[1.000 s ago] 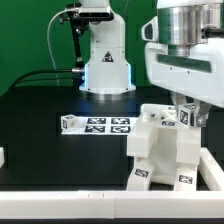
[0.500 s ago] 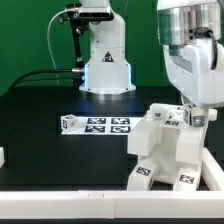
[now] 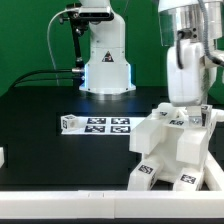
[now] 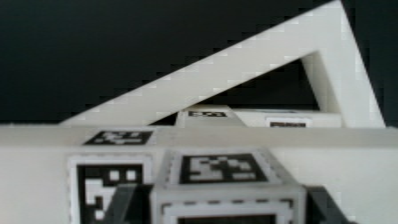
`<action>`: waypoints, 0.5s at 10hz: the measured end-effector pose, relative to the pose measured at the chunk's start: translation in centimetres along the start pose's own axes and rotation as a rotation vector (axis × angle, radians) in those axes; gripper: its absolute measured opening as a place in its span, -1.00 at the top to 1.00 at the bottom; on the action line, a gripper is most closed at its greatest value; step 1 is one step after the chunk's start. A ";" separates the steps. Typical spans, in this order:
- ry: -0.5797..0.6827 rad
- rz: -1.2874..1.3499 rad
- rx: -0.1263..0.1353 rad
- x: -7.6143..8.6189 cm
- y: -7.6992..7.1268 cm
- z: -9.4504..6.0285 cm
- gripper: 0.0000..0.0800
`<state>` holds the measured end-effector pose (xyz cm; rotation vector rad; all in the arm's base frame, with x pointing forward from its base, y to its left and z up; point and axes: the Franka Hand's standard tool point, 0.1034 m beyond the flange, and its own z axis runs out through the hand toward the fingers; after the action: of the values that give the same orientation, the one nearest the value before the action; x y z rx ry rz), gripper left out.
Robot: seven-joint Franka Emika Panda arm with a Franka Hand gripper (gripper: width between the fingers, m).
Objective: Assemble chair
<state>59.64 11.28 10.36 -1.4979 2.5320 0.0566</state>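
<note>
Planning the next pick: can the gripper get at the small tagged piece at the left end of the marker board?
Probably yes. The small piece lies alone on the marker board, nothing over it. But the gripper is down at the chair, apparently gripping a small block on it, so it must let go and travel across first.

The chair (image 3: 172, 150) is plain white, dotted with small black-and-white square tag markers (the wrist view shows their blocky patterns close up). The marker board (image 3: 97, 124) is white with similar black tags. The table (image 3: 50, 120) is black, the backdrop (image 3: 25, 35) green.
</note>
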 end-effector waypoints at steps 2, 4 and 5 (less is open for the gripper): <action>-0.010 0.042 0.000 0.0 0.0 0.0 0.34; -0.013 0.042 0.001 0.0 0.0 0.0 0.34; -0.013 0.028 0.001 0.0 0.0 0.0 0.34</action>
<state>59.64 11.26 10.37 -1.4575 2.5425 0.0685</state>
